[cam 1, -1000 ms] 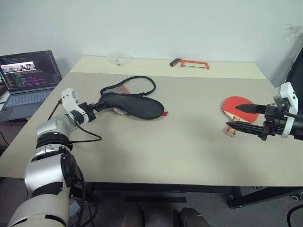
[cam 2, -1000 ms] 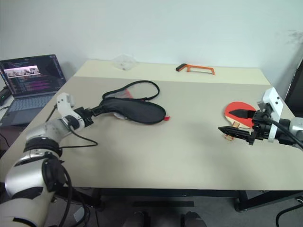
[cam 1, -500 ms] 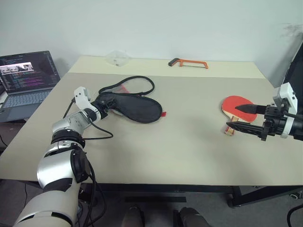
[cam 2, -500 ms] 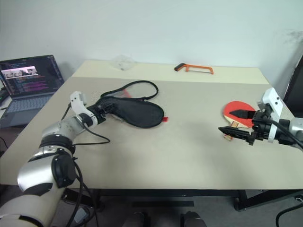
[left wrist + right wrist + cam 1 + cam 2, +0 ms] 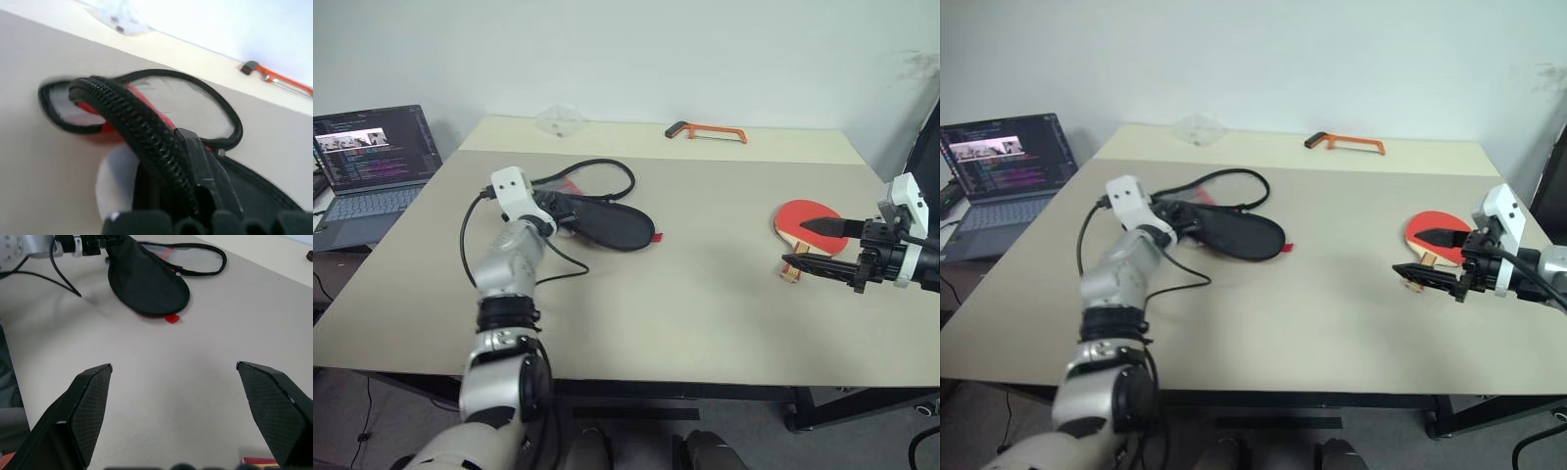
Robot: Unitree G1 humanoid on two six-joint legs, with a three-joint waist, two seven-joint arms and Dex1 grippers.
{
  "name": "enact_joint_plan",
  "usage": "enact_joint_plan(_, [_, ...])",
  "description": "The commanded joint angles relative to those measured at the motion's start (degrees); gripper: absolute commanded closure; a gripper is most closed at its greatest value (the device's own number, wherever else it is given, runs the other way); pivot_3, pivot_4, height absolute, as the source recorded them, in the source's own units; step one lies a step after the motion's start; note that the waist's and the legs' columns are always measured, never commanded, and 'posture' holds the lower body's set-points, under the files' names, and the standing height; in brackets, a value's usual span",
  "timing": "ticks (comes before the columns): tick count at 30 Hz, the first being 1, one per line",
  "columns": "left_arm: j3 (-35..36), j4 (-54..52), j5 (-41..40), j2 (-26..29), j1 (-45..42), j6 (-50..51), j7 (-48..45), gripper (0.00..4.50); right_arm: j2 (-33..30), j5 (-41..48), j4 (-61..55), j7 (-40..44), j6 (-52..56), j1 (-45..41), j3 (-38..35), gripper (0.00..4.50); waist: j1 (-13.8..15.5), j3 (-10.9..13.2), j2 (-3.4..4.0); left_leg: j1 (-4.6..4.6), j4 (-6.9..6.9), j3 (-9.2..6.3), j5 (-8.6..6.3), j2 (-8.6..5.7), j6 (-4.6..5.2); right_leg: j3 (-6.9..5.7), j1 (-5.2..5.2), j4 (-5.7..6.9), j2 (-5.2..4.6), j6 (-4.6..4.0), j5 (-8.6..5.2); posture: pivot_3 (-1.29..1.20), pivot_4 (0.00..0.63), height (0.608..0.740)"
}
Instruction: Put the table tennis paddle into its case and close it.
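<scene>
The case (image 5: 612, 223) lies black face up left of the table's middle, its zipper trim (image 5: 599, 174) looping behind it. My left gripper (image 5: 554, 208) is shut on the case's narrow end, and the zipper edge (image 5: 146, 132) runs between its fingers. The table tennis paddle (image 5: 800, 215), red blade up, lies flat near the table's right side, with its wooden handle (image 5: 790, 269) pointing to the front. My right gripper (image 5: 793, 243) hovers open just over the paddle with nothing between its fingers (image 5: 88, 406).
An orange hacksaw (image 5: 705, 130) and a clear plastic bag (image 5: 558, 119) lie at the table's far edge. An open laptop (image 5: 372, 157) stands off the table to the left. A cable (image 5: 480, 220) trails from my left wrist across the table (image 5: 705, 313).
My left arm has swung in to the right and its gripper has shut on the case's narrow end, nudging the case slightly right. The right arm has not moved.
</scene>
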Motion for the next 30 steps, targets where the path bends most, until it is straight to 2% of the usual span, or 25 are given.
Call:
enact_joint_plan(1, [-3.3,-6.73,2.59,-5.34,1.97,-0.78,6.79,4.46,-1.17,-0.25,-0.81,0.11,-0.8,-1.4,-0.36,0.0,0.18,0.0,0.0,0.02,0.02,0.0,0.0,-0.01,0.0,0.01,0.03,-0.01,0.0,0.02,0.01,0.0,0.15,0.74])
enact_joint_plan(4, [-6.07,-9.26,4.2,-10.06,2.91,0.96,10.73,4.46,-1.54,-0.17,-0.7,0.45,-0.71,-1.48,-0.67,0.0,0.38,0.0,0.0,0.02,0.07,0.0,0.0,-0.04,0.0,0.02,0.05,-0.02,0.0,0.09,0.03,0.0,0.15,0.74])
enact_joint_plan(13, [-15.45,-11.3,3.18,-17.03,0.0,11.57,6.17,4.46,-2.02,-0.46,-0.88,0.68,-0.9,-1.11,-0.76,0.0,0.38,0.0,0.0,0.01,0.09,0.0,0.01,-0.08,0.01,0.06,0.06,-0.13,0.0,0.34,-0.06,0.0,0.15,0.74])
enact_joint_plan(21, [-18.13,-5.44,3.42,-21.41,-3.41,13.24,6.7,4.46,-1.82,-1.14,-0.42,0.77,-1.63,-1.49,-0.03,0.0,0.37,-0.02,0.03,0.0,0.04,-0.02,0.01,-0.08,0.01,0.06,0.07,-0.23,0.01,0.34,-0.05,0.0,0.15,0.74])
enact_joint_plan(25, [-17.09,-1.17,1.71,-24.0,-5.46,13.35,8.07,4.46,-1.83,-1.42,-0.09,0.89,-1.96,-1.82,0.38,0.0,0.37,-0.02,0.04,-0.01,0.04,-0.02,0.01,-0.09,0.01,0.07,0.14,-0.44,0.0,0.44,0.0,0.0,0.15,0.74])
enact_joint_plan(30, [-17.34,-0.37,-0.7,-24.08,-6.69,15.39,6.82,4.46,-2.37,-1.62,-0.22,1.24,-1.67,-1.91,0.1,0.0,0.39,-0.02,0.04,-0.07,0.03,-0.02,0.01,-0.09,0.01,0.06,0.14,-0.53,-0.01,0.45,0.01,0.0,0.15,0.74])
